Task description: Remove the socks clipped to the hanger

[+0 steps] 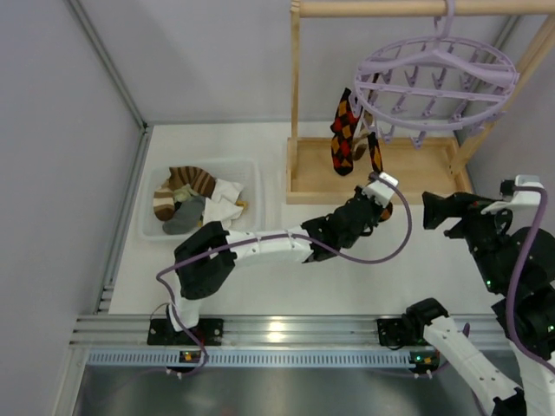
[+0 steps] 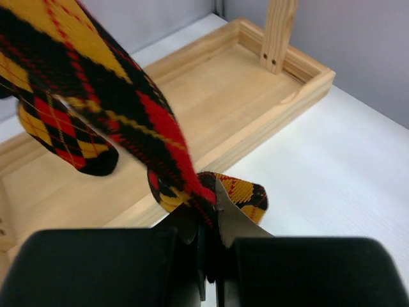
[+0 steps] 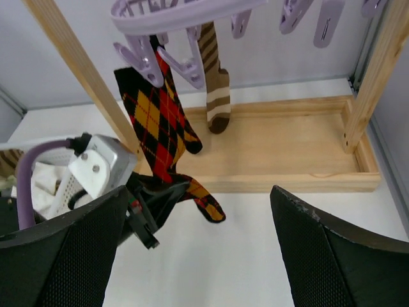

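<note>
The left hand (image 2: 209,224) is clenched on the toe end of a red, black and yellow diamond-patterned fabric sock (image 2: 115,83). It sits well above the white tabletop (image 2: 345,166), just near of the shallow wooden base tray (image 2: 255,70). The sock's cuff is pinched in a lavender clip peg (image 3: 148,61) on the left side of the round lavender plastic drying hanger (image 3: 192,7), so the fabric runs straight from peg to hand.

The right hand (image 3: 199,211) is spread wide, holds nothing and sits well apart to the right, so nothing steadies the ring. A pull from here may tilt or swing the hanger on its wooden rail (image 1: 381,9) rather than free the cuff.

The pinch takes little fabric, so the toe may slip out. A second diamond-patterned sock (image 2: 64,134) hangs just beside the first; whether they touch I cannot tell, but it could be dragged along. The brown-and-tan striped sock (image 3: 214,83) hangs farther back.
</note>
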You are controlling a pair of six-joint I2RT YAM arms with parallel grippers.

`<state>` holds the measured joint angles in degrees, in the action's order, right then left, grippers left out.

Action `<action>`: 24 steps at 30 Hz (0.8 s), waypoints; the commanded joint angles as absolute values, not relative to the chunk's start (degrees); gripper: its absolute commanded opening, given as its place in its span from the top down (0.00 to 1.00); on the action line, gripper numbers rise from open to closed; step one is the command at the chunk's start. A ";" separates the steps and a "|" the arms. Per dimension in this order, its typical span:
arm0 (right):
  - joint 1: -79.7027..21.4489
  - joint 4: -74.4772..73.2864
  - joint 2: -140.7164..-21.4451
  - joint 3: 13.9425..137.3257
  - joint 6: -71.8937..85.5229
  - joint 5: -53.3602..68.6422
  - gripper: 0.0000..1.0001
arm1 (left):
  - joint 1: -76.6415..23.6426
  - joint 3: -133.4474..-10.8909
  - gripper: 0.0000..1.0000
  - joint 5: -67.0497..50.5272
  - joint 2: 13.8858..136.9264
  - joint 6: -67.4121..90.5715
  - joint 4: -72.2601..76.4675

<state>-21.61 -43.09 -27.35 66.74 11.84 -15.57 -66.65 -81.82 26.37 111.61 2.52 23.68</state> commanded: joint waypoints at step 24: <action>-21.36 -52.82 -60.11 98.96 10.28 -10.19 0.29 | -79.37 -109.94 1.00 57.83 131.74 -27.42 23.20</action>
